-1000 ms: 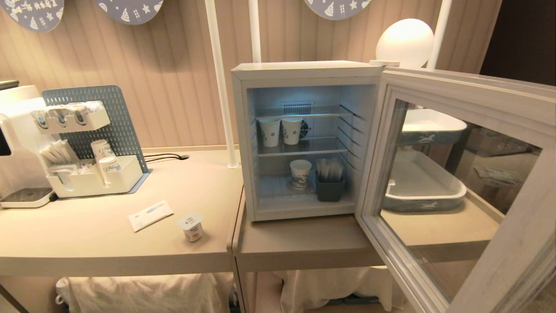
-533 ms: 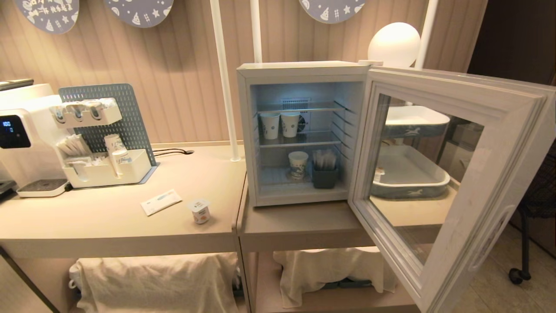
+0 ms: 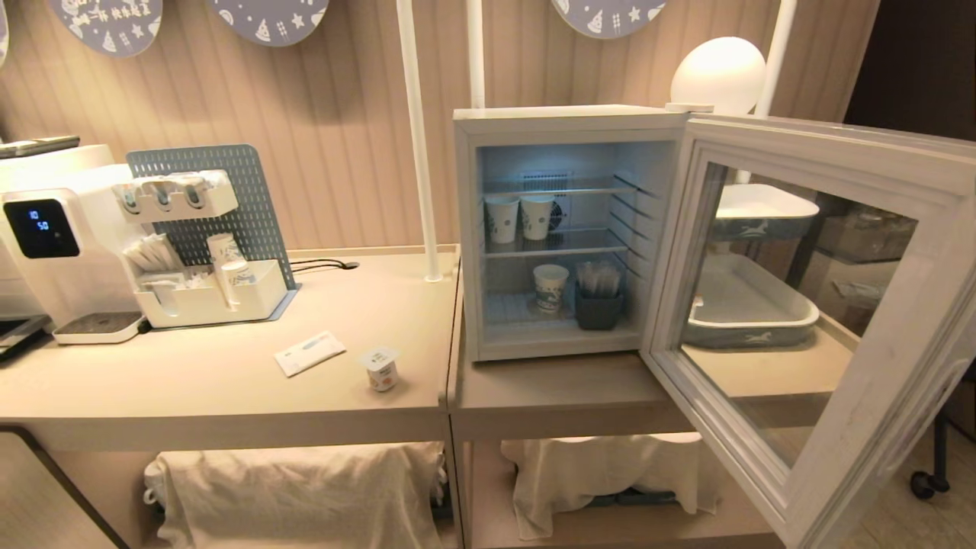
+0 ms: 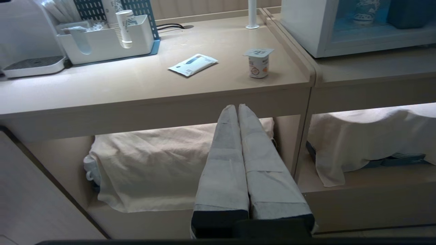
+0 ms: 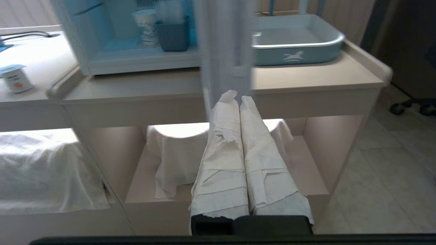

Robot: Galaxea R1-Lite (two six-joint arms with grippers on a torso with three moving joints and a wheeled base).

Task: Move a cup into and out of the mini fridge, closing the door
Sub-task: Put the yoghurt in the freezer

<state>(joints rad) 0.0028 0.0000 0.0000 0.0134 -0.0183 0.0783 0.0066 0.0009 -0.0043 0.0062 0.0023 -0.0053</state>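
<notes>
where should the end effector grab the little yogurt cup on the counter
Grip the cup around its side wall, below the overhanging foil lid, coming in level from the counter's front edge. It stands upright near that edge, with the packet off to one side, so the front approach is open.

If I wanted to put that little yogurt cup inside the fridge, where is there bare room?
In the mini fridge, the bottom floor is bare left of the paper cup, toward the left wall. The right side is crowded by the grey holder. The middle shelf is free right of its two paper cups. The cup stands on the counter.
</notes>
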